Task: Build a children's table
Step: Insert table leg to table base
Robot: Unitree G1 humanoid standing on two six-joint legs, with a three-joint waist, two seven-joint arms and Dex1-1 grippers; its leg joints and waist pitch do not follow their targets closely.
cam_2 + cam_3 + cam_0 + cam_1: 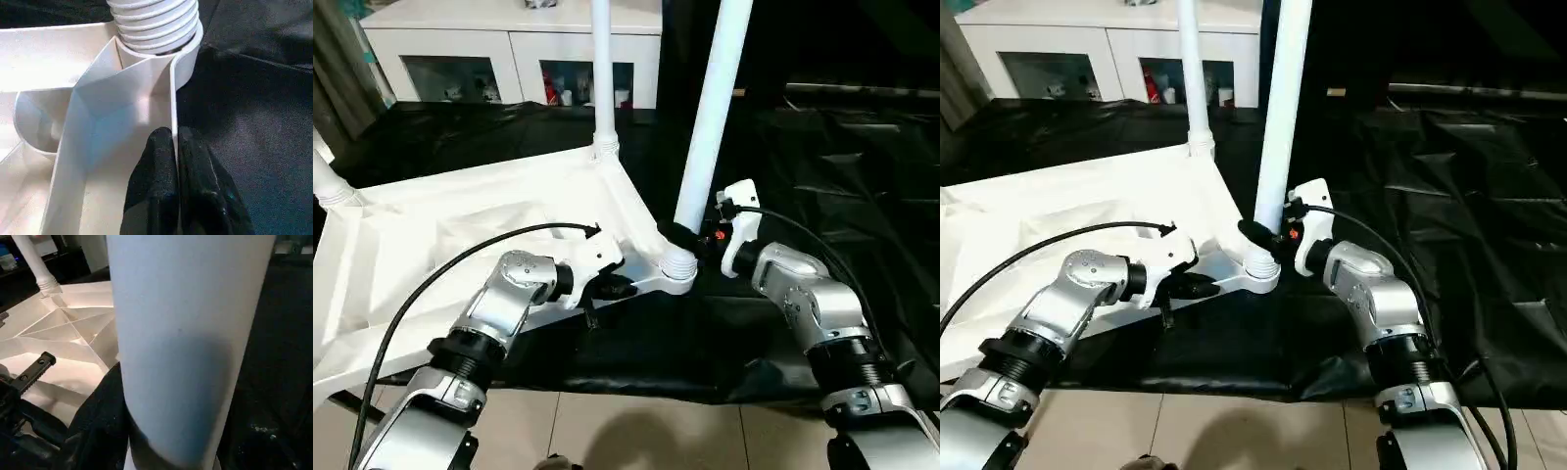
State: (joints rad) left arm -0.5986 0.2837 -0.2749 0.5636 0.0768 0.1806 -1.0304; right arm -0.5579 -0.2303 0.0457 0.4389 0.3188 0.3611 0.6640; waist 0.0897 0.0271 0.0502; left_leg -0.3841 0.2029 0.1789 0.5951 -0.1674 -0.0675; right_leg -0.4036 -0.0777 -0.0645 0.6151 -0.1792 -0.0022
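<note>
Children's table upside down on black sheeting, both pincers at its near corner.

White tabletop (460, 235) lies ribbed side up on the black sheet (822, 176), with legs standing in its sockets. Left pincer (175, 147) is pressed together, pinching the thin rim wall just beside the near corner socket (677, 266). Right pincer (690, 238) grips the tilted leg (710, 117) just above that socket. A white glass-door cabinet (509, 59) stands behind.

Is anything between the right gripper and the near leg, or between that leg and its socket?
Nothing visible: the right gripper is shut on the leg, whose threaded end already sits in the corner socket.
</note>
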